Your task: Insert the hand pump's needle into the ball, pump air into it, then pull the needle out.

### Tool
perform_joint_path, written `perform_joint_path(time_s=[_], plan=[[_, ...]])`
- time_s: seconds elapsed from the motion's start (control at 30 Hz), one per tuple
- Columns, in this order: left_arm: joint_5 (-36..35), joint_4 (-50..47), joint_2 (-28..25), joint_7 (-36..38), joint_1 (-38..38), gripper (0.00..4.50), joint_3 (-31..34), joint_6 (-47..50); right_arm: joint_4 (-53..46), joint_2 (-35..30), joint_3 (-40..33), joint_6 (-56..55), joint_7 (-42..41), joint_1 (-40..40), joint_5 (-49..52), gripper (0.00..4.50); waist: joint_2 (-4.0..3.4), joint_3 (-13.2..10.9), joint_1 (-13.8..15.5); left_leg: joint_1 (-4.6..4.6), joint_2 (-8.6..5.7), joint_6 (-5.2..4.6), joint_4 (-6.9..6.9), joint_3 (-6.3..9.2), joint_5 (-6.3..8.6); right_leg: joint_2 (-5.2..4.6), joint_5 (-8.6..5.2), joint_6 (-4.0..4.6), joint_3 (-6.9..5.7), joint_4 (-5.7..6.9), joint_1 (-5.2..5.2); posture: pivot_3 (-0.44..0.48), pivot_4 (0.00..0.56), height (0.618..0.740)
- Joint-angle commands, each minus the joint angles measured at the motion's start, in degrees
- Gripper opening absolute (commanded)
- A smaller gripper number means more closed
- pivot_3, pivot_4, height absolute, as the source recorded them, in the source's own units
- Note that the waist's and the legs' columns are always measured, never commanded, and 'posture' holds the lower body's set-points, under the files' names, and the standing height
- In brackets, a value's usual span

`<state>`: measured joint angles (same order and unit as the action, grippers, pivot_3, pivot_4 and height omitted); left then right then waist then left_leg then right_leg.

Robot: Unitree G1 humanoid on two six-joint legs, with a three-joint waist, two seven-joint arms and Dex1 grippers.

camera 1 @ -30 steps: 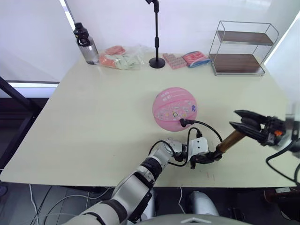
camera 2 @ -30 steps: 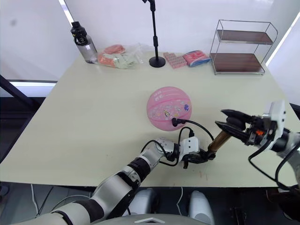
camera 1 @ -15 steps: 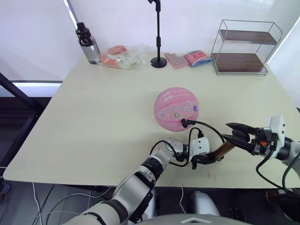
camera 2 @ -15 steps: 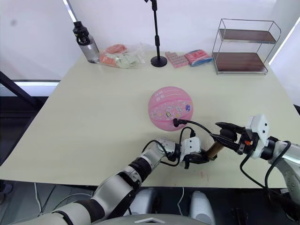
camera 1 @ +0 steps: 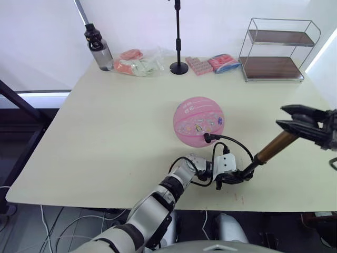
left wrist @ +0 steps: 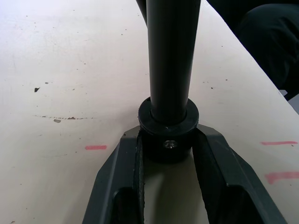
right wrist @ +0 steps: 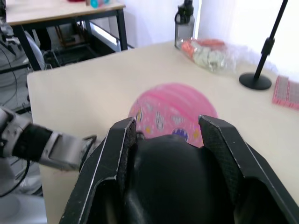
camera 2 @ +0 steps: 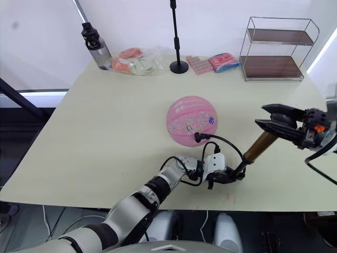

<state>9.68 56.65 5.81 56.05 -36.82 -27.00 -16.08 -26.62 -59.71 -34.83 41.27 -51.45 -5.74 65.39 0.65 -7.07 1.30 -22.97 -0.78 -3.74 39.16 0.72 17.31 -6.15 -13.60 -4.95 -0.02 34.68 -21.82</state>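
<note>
The pink ball (camera 1: 198, 121) rests at the middle of the table. The hose's black fitting (camera 1: 206, 138) presses against the ball's near side, and the needle itself is hidden. From there the thin black hose (camera 1: 231, 141) loops to the hand pump (camera 1: 274, 147), which slants up to the right from the table. My left gripper (camera 1: 238, 176) is shut on the pump's black bottom cap (left wrist: 168, 135), low on the table. My right gripper (camera 1: 281, 116) is shut on the black handle (right wrist: 173, 177) at the upper end.
A black microphone stand (camera 1: 178, 37), a dark bottle (camera 1: 99, 47), a clear bag of items (camera 1: 138, 63), pink packs (camera 1: 210, 64) and a wire shelf (camera 1: 279, 50) line the far edge. The table's front edge (camera 1: 158, 203) runs close to my left gripper.
My right gripper went down toward the left gripper with the handle, then rose up and right, so more of the pump now shows. The left gripper and ball stayed put.
</note>
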Motion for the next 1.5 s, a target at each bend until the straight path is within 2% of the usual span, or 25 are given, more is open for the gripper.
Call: perform_joint_path(time_s=[0.03, 0.1, 0.33, 0.4, 0.73, 0.9, 0.97, 1.0, 1.1, 1.13, 1.2, 1.33, 1.5], plan=[[3.29, 4.61, -2.08, -0.15, 2.54, 1.07, -1.78, 2.57, -0.62, 0.03, -4.42, 0.27, 2.96, -3.47, 4.7, 1.63, 0.04, -0.04, 0.04, -0.01, 0.0, 0.0, 0.0, 0.01, 0.0, 0.0, 0.0, 0.0, -0.01, 0.0, 0.0, 0.0, 0.15, 0.74], [3.3, 4.7, -1.97, -0.26, 2.5, 1.07, -1.78, 2.57, -1.57, 1.28, -3.15, 0.26, 3.4, -2.95, 3.96, 1.63, 0.03, -0.04, 0.02, -0.04, 0.0, 0.0, 0.0, 0.01, 0.0, 0.0, 0.02, -0.04, 0.01, 0.0, -0.02, 0.0, 0.15, 0.74], [3.31, 4.68, -1.81, -0.52, 2.47, 1.07, -1.74, 2.64, -4.43, 6.89, 7.76, -5.47, -1.38, 7.35, -9.66, 1.63, 0.2, 0.1, -0.2, 0.15, 0.0, 0.0, 0.01, 0.04, 0.0, 0.03, 0.11, -0.2, -0.04, 0.0, 0.13, 0.0, 0.15, 0.74], [3.24, 4.67, -1.77, -0.64, 2.42, 1.07, -1.64, 2.75, -3.14, 9.32, 11.03, -7.44, -1.86, 9.62, -12.65, 1.63, 0.54, 0.35, -0.35, 0.21, 0.01, 0.0, 0.02, 0.05, 0.0, 0.02, 0.0, -0.01, -0.03, 0.03, 0.16, 0.0, 0.15, 0.74], [2.61, 2.94, -2.37, -0.67, 2.27, 1.07, -0.94, 2.13, 11.16, 16.78, 28.32, -24.61, -5.36, 13.94, -34.48, 1.63, 1.01, 1.0, -0.46, 0.27, 0.03, 0.02, 0.03, 0.2, -0.01, 0.06, -0.02, 0.04, -0.08, 0.06, 0.21, 0.0, 0.15, 0.74], [1.58, 0.68, -3.14, 0.08, 2.73, 1.07, -0.19, 2.39, 13.89, 19.55, 31.15, -29.55, -4.95, 13.41, -38.09, 1.63, 0.87, 1.07, -0.58, 0.3, 0.03, 0.04, 0.02, 0.27, 0.0, 0.09, -0.02, 0.06, -0.06, 0.07, 0.2, 0.0, 0.15, 0.74], [0.08, -1.01, -3.27, 1.09, 2.95, 2.08, 0.84, 3.41, 13.82, 20.29, 31.52, -30.5, -4.72, 13.62, -38.3, 1.63, 0.87, 1.06, -0.63, 0.32, 0.03, 0.04, 0.01, 0.29, 0.0, 0.11, -0.04, 0.08, -0.05, 0.08, 0.2, 0.0, 0.15, 0.74], [-0.45, -1.63, -3.28, 1.51, 3.05, 2.37, 1.21, 3.78, 13.81, 20.42, 31.64, -30.78, -4.71, 13.7, -38.39, 1.63, 0.85, 1.06, -0.63, 0.32, 0.03, 0.05, 0.01, 0.33, 0.0, 0.13, -0.04, 0.09, -0.06, 0.08, 0.2, 0.0, 0.15, 0.74], [-3.02, -7.12, -4.01, 2.99, 4.23, 3.67, 2.7, 4.49, 13.12, 20.9, 31.68, -31.53, -4.46, 14.14, -38.36, 1.63, 0.75, 0.99, -0.64, 0.32, 0.03, 0.08, 0.01, 0.34, -0.03, 0.12, -0.03, 0.13, -0.03, 0.1, 0.2, 0.0, 0.15, 0.74], [-3.65, -8.99, -4.37, 3.3, 4.69, 4.31, 2.99, 4.73, 12.95, 21.03, 31.65, -31.72, -4.39, 14.2, -38.32, 1.63, 0.73, 0.98, -0.63, 0.33, 0.03, 0.09, 0.01, 0.34, -0.03, 0.12, -0.01, 0.15, -0.01, 0.11, 0.19, 0.0, 0.15, 0.74], [-4.85, -13.94, -5.87, 4.82, 5.86, 4.5, 3.35, 5.62, 12.72, 21.31, 31.43, -32.05, -4.33, 14.19, -38.02, 1.63, 0.62, 0.92, -0.64, 0.33, 0.03, 0.11, 0.01, 0.34, -0.05, 0.12, 0.0, 0.17, -0.01, 0.12, 0.19, 0.0, 0.15, 0.74], [-7.79, -25.05, -9.32, 7.6, 8.72, 4.5, 4.0, 8.58, 12.43, 21.22, 31.12, -32.36, -4.51, 14.49, -37.96, 1.63, 0.29, 0.74, -0.51, 0.36, 0.03, 0.12, 0.01, 0.38, -0.06, 0.1, 0.01, 0.2, -0.03, 0.14, 0.15, 0.0, 0.15, 0.74], [-13.37, -41.95, -16.04, 12.21, 13.44, 4.5, 5.78, 14.35, 12.05, 21.09, 30.73, -33.29, -4.32, 14.26, -38.33, 1.63, 0.05, 0.55, -0.49, 0.26, 0.01, 0.14, -0.03, 0.39, -0.05, 0.07, 0.01, 0.2, -0.05, 0.07, 0.1, 0.0, 0.15, 0.74]])
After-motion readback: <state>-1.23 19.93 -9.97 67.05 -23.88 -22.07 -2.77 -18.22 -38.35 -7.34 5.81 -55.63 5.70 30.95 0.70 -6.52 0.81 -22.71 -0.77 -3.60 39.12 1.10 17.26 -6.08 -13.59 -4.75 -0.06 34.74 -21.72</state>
